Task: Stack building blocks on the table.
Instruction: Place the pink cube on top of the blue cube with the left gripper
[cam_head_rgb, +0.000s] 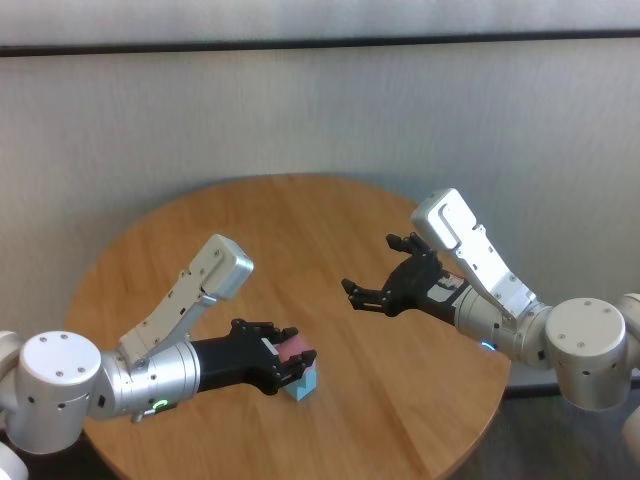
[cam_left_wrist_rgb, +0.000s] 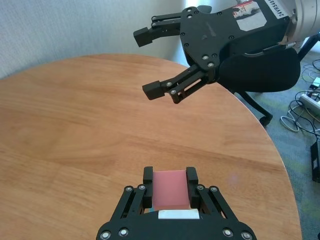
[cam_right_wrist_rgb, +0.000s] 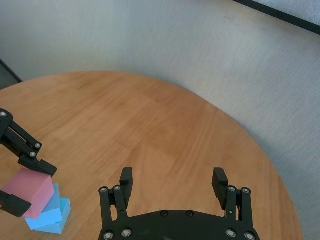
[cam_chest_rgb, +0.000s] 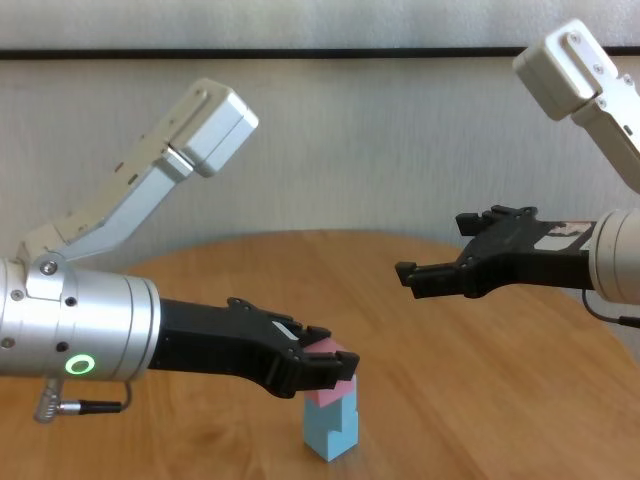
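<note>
Over the table (cam_head_rgb: 300, 220), left gripper (cam_head_rgb: 296, 361) fingers clamp the pink block (cam_head_rgb: 297, 352), seemingly atop blue blocks (cam_head_rgb: 304, 384); right gripper (cam_head_rgb: 378, 272) fingers spread wide.

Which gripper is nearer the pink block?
Left. The left gripper is shut on the pink block atop the blue blocks; the right gripper hangs open, well apart.

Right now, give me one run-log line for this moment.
left gripper: shut on pink block, atop two stacked blue blocks | right gripper: open, empty, above table
</note>
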